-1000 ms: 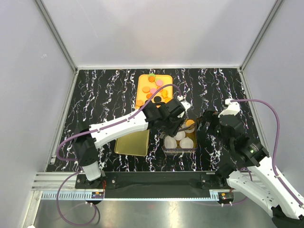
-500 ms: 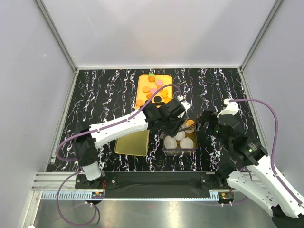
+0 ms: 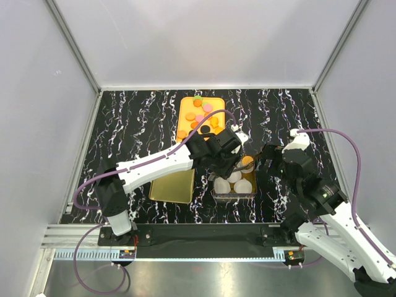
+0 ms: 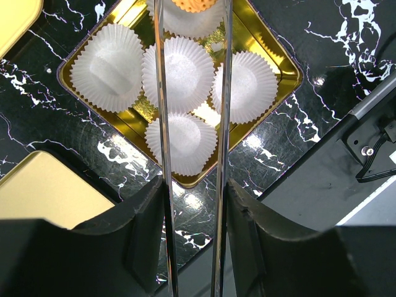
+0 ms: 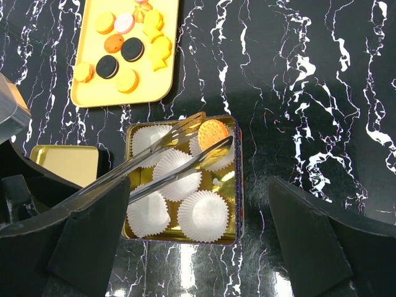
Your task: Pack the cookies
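The right wrist view is showing what the left wrist view is cropping: an orange cookie (image 5: pixel 213 131) pinched in tongs (image 5: pixel 162 162) over the tin's (image 5: pixel 240 207) far-right paper cup (image 5: pixel 224 158). The left gripper (image 4: pixel 193 210) is clamping the tongs; the right gripper (image 3: pixel 267 156) is gaping wide, right of the tin. Other cookies (image 5: pixel 120 52) are lying on the far tray (image 5: pixel 93 96).

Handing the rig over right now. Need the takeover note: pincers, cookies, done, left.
Left pincer: shut on long metal tongs; their tips hold one round orange cookie over a white paper cup in the square gold tin.
Right pincer: open, empty, right of the tin.
Other cookies: on the orange-yellow tray beyond the tin.
Done: none clearly packed; four other cups are empty.
Left: release this cookie, then fetch the rest.
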`<act>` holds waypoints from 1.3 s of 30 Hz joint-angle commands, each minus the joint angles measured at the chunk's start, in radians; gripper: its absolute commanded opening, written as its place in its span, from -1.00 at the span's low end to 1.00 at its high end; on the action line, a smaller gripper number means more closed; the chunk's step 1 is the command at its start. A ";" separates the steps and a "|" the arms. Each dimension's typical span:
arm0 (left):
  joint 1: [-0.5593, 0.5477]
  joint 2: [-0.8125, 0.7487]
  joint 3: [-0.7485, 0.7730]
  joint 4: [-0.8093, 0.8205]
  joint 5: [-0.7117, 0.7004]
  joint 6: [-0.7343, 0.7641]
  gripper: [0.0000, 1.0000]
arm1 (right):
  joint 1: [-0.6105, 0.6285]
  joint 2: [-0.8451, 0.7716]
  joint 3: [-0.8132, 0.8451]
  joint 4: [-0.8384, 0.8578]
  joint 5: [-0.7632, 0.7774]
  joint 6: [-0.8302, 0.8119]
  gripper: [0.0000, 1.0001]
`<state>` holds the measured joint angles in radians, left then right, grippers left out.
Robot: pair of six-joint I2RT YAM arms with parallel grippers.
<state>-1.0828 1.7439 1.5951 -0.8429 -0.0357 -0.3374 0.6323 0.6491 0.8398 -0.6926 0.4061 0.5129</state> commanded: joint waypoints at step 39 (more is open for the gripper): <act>0.389 -0.149 -0.024 0.054 -0.185 0.034 -0.11 | 0.004 0.032 -0.004 0.096 -0.041 -0.011 1.00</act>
<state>-0.7567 1.5887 1.5867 -0.8280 -0.1349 -0.3347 0.6323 0.6651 0.8364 -0.6582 0.3939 0.5121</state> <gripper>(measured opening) 0.449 0.994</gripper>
